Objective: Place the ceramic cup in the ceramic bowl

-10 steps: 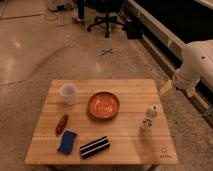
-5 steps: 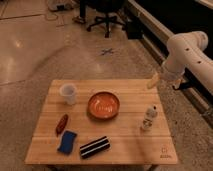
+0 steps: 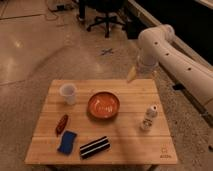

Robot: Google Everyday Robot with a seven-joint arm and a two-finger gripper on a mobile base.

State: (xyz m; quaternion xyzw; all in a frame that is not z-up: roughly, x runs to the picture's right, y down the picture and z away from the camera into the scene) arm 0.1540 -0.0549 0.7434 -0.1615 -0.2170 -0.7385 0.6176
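Observation:
The ceramic cup (image 3: 68,93), small and plain white, stands upright at the back left of the wooden table (image 3: 130,150). The ceramic bowl (image 3: 104,105), wide, shallow and orange-brown, sits in the middle of the table, to the right of the cup and apart from it. My white arm (image 3: 165,47) comes in from the upper right. My gripper (image 3: 131,75) hangs above the table's far edge, behind and to the right of the bowl, well away from the cup. Nothing shows in it.
A small white bottle with dark marks (image 3: 148,118) stands right of the bowl. A red-brown object (image 3: 61,123), a blue sponge (image 3: 67,141) and a black-and-white striped object (image 3: 94,147) lie along the front left. An office chair (image 3: 107,15) stands on the floor behind.
My arm has swung left, from beyond the table's right side to over its far edge. The gripper is now nearer the bowl. The things on the table have not moved.

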